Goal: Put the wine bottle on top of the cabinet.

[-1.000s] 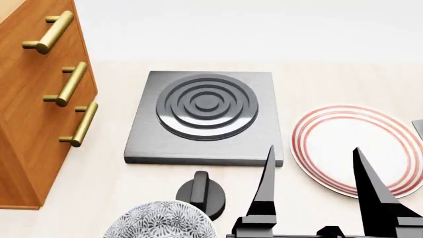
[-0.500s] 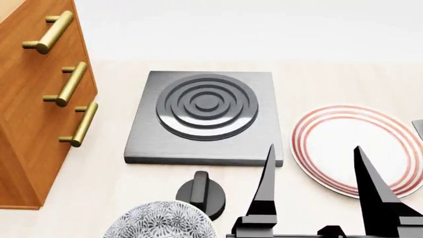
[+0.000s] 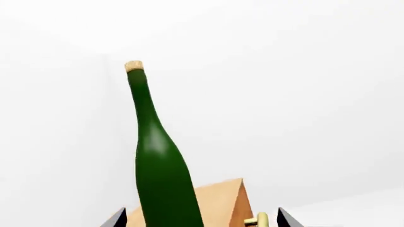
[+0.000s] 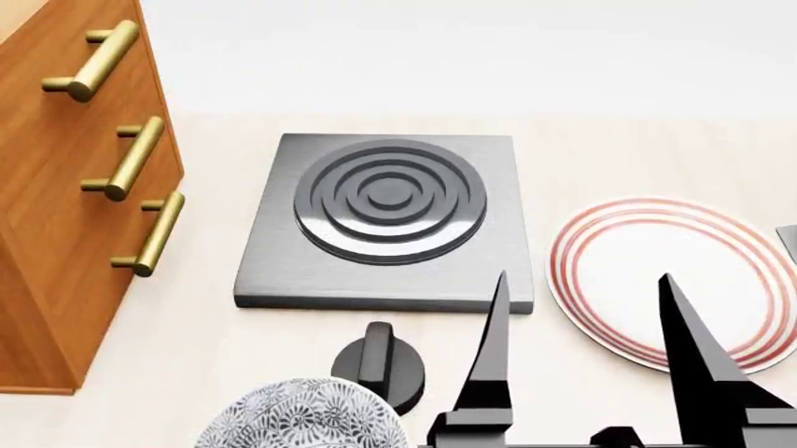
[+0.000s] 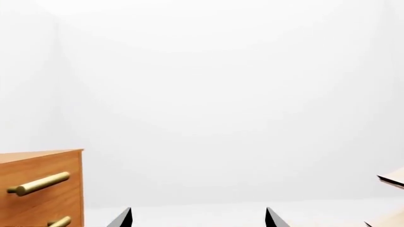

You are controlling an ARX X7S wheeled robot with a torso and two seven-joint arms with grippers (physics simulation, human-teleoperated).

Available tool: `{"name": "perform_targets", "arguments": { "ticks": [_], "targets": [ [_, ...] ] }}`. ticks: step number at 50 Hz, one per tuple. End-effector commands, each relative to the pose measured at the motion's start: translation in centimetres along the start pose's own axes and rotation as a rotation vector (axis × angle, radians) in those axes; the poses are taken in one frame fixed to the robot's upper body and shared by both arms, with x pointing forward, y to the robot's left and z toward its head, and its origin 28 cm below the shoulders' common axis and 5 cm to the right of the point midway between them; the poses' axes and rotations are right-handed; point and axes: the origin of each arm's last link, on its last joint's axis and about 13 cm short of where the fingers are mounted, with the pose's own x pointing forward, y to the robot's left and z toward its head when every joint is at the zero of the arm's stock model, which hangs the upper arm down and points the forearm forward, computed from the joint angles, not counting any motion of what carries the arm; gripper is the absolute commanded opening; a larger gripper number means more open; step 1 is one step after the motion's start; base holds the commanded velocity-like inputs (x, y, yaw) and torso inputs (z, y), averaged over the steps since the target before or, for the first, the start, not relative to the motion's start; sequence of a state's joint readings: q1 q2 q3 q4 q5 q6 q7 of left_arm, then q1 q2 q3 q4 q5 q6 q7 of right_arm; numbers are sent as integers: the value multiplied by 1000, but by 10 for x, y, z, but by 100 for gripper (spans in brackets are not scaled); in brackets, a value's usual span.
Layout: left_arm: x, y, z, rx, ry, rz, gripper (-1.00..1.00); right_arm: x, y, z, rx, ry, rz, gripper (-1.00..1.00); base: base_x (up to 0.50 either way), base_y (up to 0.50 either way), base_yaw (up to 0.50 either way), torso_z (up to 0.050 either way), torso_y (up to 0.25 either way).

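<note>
Bottle first, in the left wrist view: the wine bottle (image 3: 161, 175) rises between the two dark fingertips of the left gripper (image 3: 200, 218), its tan cork up and the body leaning a little in this view. Only the tips of the fingers (image 3: 285, 219) show at the frame's edge, and whether they press on the glass or stand off it I cannot tell. Behind the bottle's lower body peeks a corner of the cabinet (image 3: 221, 201) with a brass handle (image 3: 258, 219), so the bottle appears to be raised near cabinet height, though whether it stands on something or is carried is hidden. In the head view the bottle and left arm are out of sight; the cabinet (image 4: 56, 233) stands at the left beside a grey burner plate (image 4: 388, 219), with a dark knob (image 4: 380, 362), a patterned bowl (image 4: 299, 415) and a red-striped plate (image 4: 660, 275) near, and the right gripper (image 4: 585, 373) hovers with its jaws spread and empty. The right wrist view shows that gripper (image 5: 198, 218) parted too, nothing between. My judgement: the carry to the cabinet top is under way or about to begin; next the bottle must be brought over the top surface upright and lowered until it sits flat.
</note>
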State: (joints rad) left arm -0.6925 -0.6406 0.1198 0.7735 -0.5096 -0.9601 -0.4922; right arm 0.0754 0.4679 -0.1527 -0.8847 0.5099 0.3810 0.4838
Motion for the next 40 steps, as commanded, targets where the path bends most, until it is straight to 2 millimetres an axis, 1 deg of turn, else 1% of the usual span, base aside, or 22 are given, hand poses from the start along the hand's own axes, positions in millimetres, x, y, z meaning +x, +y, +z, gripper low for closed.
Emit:
{"name": "perform_targets", "arguments": {
  "ticks": [1,2,4,7,9,15,17,23,27,29,32,34,40],
  "targets": [
    [-66,-27,-18,21,-39,-68,100,0,3,-1,1,1,10,100,0,0,0,0,0],
    [-77,-37,-26,4,-27,-91,100,0,3,-1,2,2,14,100,0,0,0,0,0],
    [-86,-45,-33,-28,-7,-123,100,0,4,-1,2,3,17,100,0,0,0,0,0],
    [-95,-54,-35,-48,-3,-133,100,0,5,-1,2,3,23,100,0,0,0,0,0],
    [-98,-61,-38,-34,-5,-165,100,0,5,-1,1,3,26,100,0,0,0,0,0],
    [-103,-75,-45,-74,13,-198,100,0,7,-1,-4,3,35,100,0,0,0,0,0],
    [-107,-81,-45,-73,4,-230,100,-1,8,0,-7,5,46,100,0,0,0,0,0],
    [-111,-86,-46,-71,3,-252,100,-2,9,3,-7,-5,50,100,0,0,0,0,0],
    [-115,-90,-51,-68,15,-277,100,-2,10,2,-7,-3,55,100,0,0,0,0,0],
    [-113,-91,-52,-81,22,-272,100,-1,10,2,-7,-2,56,100,0,0,0,0,0],
    [-111,-92,-47,-81,8,-282,100,-1,10,2,-8,-2,56,100,0,0,0,0,0],
    [-111,-94,-50,-80,12,-287,100,-1,9,3,-6,-5,56,100,0,0,0,0,0],
    [-112,-96,-51,-79,14,-302,100,-2,9,3,-2,-6,56,100,0,0,0,0,0]
  ]
}}
